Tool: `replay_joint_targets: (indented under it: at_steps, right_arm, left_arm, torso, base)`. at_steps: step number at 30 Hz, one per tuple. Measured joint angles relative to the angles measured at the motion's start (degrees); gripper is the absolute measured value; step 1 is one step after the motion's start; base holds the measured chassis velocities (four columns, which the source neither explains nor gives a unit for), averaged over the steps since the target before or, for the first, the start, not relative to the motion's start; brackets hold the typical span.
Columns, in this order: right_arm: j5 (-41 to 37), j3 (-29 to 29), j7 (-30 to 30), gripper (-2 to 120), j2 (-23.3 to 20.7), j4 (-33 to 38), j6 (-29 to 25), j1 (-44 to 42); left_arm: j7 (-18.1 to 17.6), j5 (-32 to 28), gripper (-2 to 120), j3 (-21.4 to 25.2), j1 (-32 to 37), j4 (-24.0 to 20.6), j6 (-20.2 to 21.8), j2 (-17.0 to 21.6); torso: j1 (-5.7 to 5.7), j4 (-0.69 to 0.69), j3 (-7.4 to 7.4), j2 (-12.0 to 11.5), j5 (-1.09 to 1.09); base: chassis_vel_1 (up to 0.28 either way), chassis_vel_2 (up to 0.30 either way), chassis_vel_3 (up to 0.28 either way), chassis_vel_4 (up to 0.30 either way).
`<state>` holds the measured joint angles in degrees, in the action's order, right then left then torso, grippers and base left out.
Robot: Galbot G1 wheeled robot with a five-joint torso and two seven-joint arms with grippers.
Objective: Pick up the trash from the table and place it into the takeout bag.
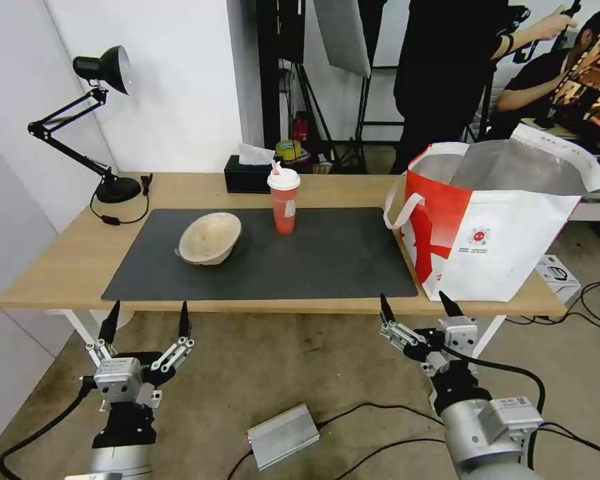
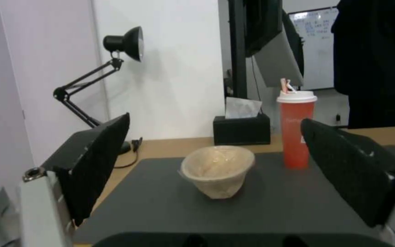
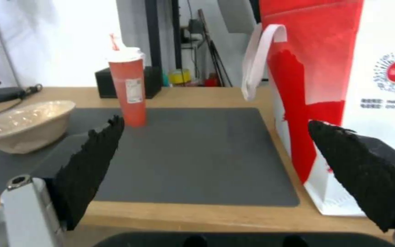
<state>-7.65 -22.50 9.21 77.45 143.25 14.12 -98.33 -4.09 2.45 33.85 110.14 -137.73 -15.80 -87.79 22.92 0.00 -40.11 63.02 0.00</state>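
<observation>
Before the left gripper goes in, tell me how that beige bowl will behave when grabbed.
The beige bowl sits upright on its base on the mat, so a nudge would probably slide or tip it. Its thin, crinkled-looking wall suggests that it is light and may flex if squeezed. The left gripper is open, short of the table.

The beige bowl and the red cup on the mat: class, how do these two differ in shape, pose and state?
The beige bowl is wide and low; the red cup is tall and narrow. The bowl sits upright on its base with its opening facing up; the cup stands upright. The bowl is open and uncovered; the cup carries a white lid with a straw. Both rest on the dark grey mat, apart from each other and untouched by either gripper.
</observation>
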Motion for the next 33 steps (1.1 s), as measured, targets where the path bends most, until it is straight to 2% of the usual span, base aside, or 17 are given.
replay_joint_targets:
  at_steps: [6, 14, 22, 33]
  right_arm:
    - [-3.13, -0.45, 0.36, 100, -3.07, -1.54, 0.96, 3.77]
    - [-12.65, 1.28, 2.56, 100, -8.29, -7.1, 3.87, 15.94]
    - [-18.09, 4.07, 3.39, 100, -10.54, -11.88, 5.44, 24.91]
    - [-21.11, 10.01, 4.61, 100, -11.57, -19.99, 5.94, 36.67]
  left_arm:
    - [-0.09, 0.0, 100, -0.14, 0.0, -0.19, 0.7, 0.31]
    - [-0.26, 0.01, 100, 0.23, -0.15, -1.03, 2.71, 0.62]
    - [-0.31, 1.13, 100, 0.54, 0.2, -1.15, 2.92, -0.58]
    - [-0.31, 1.74, 100, 1.24, 0.72, -2.19, 2.93, -1.06]
  torso:
    - [0.0, 0.0, 0.0, 0.0, 0.0]
    - [0.0, 0.0, -0.01, 0.0, 0.01]
    - [0.0, 0.0, -0.01, 0.0, 0.0]
    - [0.0, 0.0, -0.01, 0.0, 0.0]
  base:
    - [0.0, 0.0, 0.0, 0.0]
    - [0.0, 0.0, 0.0, 0.0]
    - [0.0, 0.0, 0.0, 0.0]
    - [0.0, 0.0, 0.0, 0.0]
